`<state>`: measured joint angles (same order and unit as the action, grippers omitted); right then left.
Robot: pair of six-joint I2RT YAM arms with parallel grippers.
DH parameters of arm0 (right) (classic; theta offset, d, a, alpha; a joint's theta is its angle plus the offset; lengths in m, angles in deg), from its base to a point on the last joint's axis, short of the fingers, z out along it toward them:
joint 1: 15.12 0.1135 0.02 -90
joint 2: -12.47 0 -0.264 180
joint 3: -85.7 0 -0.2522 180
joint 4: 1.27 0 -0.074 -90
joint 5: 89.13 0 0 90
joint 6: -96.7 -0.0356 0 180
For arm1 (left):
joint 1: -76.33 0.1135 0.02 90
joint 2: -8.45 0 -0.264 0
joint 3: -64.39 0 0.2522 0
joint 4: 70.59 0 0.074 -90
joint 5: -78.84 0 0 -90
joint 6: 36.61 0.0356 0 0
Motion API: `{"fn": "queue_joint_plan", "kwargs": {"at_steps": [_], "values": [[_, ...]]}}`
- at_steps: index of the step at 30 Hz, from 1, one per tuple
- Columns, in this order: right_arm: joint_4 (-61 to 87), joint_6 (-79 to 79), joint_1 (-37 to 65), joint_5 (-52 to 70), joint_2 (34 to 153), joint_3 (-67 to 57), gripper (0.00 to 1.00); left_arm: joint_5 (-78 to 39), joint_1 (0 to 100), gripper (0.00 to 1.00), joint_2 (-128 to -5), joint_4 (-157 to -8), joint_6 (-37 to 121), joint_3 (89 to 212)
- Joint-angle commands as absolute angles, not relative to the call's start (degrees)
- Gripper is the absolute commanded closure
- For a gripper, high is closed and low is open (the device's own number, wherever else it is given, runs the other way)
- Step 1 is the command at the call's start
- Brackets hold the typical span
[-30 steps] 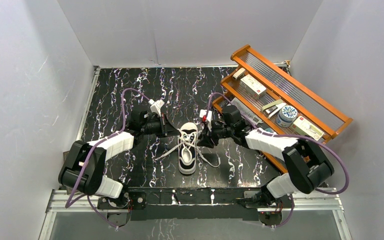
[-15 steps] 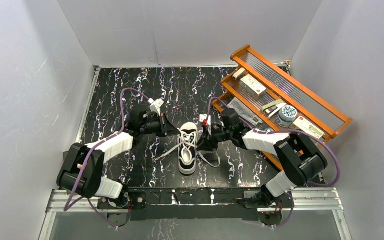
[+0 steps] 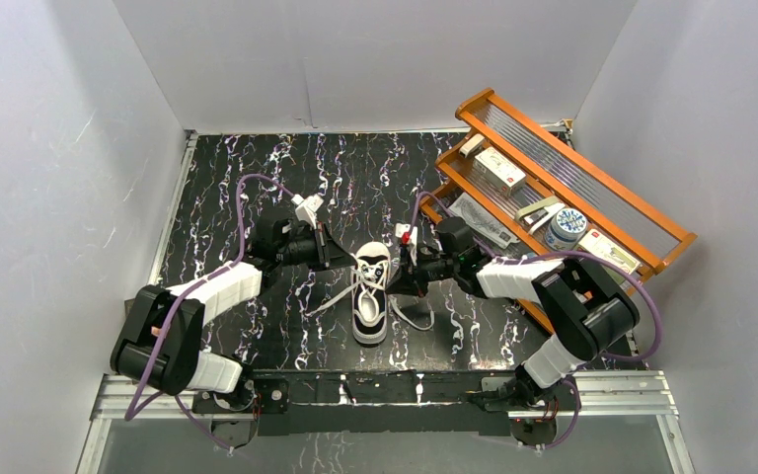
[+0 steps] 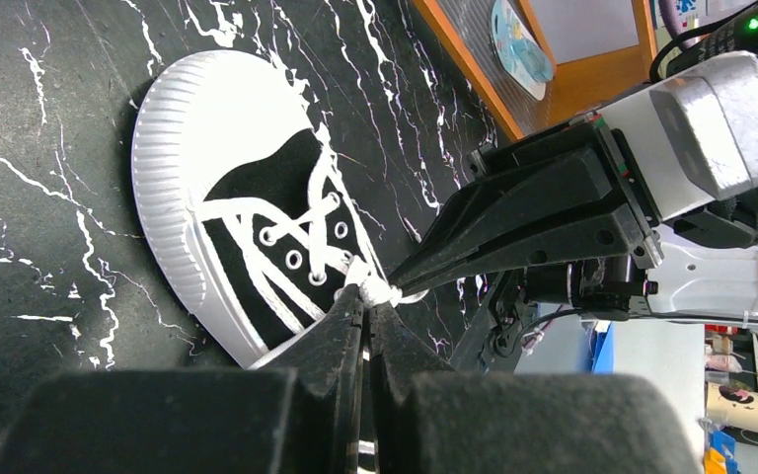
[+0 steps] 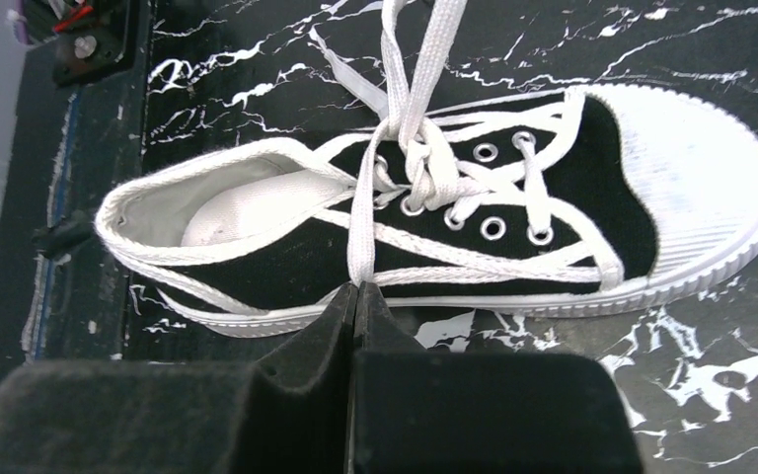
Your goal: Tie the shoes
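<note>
Right wrist, not left: sneaker [image 5: 444, 212] insole [image 5: 247, 209]

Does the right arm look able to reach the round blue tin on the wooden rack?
Probably yes: the tin lies uncovered on the rack beside that arm, though the right gripper is busy pinching a lace.

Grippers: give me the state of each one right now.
Left gripper: shut, pinching the white lace at the sneaker's knot.
Right gripper: shut on a lace strand running down from the knot.
</note>
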<state>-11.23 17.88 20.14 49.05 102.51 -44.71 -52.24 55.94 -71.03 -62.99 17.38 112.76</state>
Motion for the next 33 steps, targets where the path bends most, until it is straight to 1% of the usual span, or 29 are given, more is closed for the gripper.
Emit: {"fn": "queue_joint_plan", "kwargs": {"at_steps": [1,2,6,8,12,14,16,17,19,23,27,33], "values": [[-18.3,11.4,20.1,50.4,99.9,-46.4,0.98,-54.0,55.7,1.0,-67.6,-62.6,16.9,112.2],[-18.4,10.7,20.1,50.1,99.6,-46.6,1.0,-54.0,55.7,1.0,-67.3,-62.7,16.9,112.0],[-20.4,7.3,20.3,48.0,99.0,-47.8,1.0,-54.2,55.8,1.0,-65.6,-63.8,16.6,111.2],[-19.8,3.2,20.4,46.5,98.7,-46.8,1.0,-54.4,55.7,1.0,-64.0,-64.8,16.6,110.9],[-12.8,-6.0,21.2,43.9,99.1,-41.7,1.0,-54.1,55.6,1.0,-59.3,-68.3,16.2,109.1],[-10.4,-13.4,21.4,41.8,99.1,-40.4,1.0,-54.9,55.5,1.0,-58.1,-69.3,15.6,108.0],[-8.6,-20.4,21.8,39.2,99.4,-39.2,1.0,-56.2,55.4,1.0,-57.5,-68.2,13.7,106.4],[-4.7,-25.6,22.2,37.4,100.4,-37.5,1.0,-57.2,55.3,1.0,-57.1,-67.0,12.0,104.8],[-0.2,-28.9,22.3,34.9,101.5,-35.3,1.0,-57.3,55.2,1.0,-56.4,-67.0,11.0,103.4],[3.9,-30.1,22.3,31.7,101.4,-34.8,1.0,-56.2,55.1,1.0,-55.0,-69.4,10.5,101.5],[3.3,-30.3,22.4,34.4,102.2,-34.7,1.0,-55.4,54.9,1.0,-55.3,-71.4,9.4,100.7],[4.6,-29.4,22.4,34.7,102.9,-33.4,1.0,-54.5,53.6,1.0,-55.2,-73.1,5.9,99.5]]}}
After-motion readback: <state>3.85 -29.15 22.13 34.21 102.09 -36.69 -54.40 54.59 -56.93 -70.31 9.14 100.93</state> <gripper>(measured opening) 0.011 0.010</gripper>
